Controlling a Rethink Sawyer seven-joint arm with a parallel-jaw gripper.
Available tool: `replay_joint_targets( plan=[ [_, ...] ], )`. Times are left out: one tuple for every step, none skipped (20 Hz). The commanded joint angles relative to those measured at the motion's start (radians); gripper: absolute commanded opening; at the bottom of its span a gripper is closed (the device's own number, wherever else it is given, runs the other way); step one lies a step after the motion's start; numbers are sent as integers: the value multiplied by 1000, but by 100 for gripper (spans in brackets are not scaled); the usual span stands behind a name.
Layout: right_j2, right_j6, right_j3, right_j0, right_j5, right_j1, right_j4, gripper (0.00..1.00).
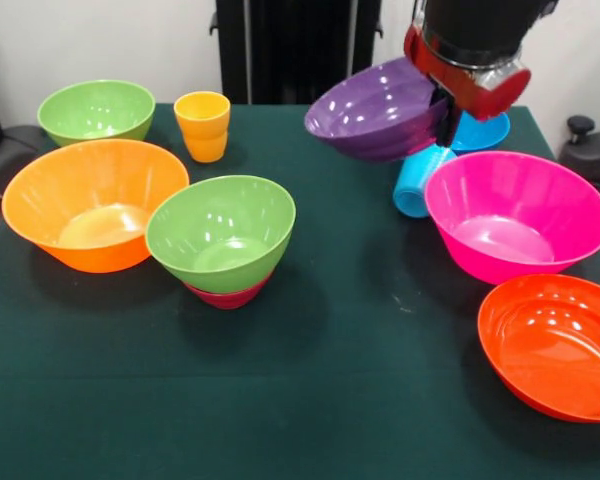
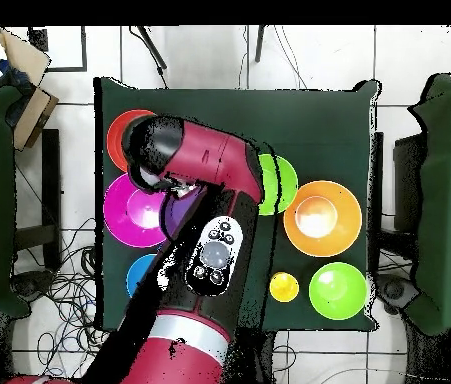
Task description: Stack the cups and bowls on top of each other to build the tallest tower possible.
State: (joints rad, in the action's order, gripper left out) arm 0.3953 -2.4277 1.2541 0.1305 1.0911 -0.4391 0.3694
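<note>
My gripper (image 1: 446,108) is shut on the right rim of the purple bowl (image 1: 380,110) and holds it tilted above the table, at the back right. Just below it the light blue cup (image 1: 418,182) lies on its side. A green bowl (image 1: 220,232) sits nested on the small crimson bowl (image 1: 227,296) at centre left. The yellow-orange cup (image 1: 203,126) stands upright at the back. In the overhead view the arm (image 2: 214,255) covers the gripper, and only part of the purple bowl (image 2: 179,215) shows.
The large orange bowl (image 1: 95,203) and a second green bowl (image 1: 96,110) stand at the left. The large pink bowl (image 1: 517,215) and the red-orange bowl (image 1: 555,345) stand at the right. The blue bowl (image 1: 483,132) sits behind the gripper.
</note>
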Motion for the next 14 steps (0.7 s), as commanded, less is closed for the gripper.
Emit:
replay_joint_targets(
  plan=[
    [60, -142, -191, 3, 227, -2, -122, 0],
    [75, -122, -224, -3, 248, 2, -138, 0],
    [93, -104, -256, -7, 258, 11, -155, 0],
    [104, -87, -286, -13, 264, 21, -170, 0],
    [111, -68, -311, -21, 263, 30, -184, 0],
    [112, -52, -329, -30, 257, 37, -193, 0],
    [112, -35, -347, -39, 252, 44, -202, 0],
    [114, -22, -363, -47, 247, 49, -211, 0],
    [113, -10, -379, -55, 249, 52, -216, 0],
    [111, 0, -391, -62, 253, 52, -220, 0],
    [109, 7, -396, -66, 246, 52, -225, 0],
    [107, 14, -390, -69, 229, 47, -229, 0],
    [102, 16, -379, -72, 200, 45, -232, 0],
    [93, 18, -365, -77, 159, 44, -233, 0]
  ],
)
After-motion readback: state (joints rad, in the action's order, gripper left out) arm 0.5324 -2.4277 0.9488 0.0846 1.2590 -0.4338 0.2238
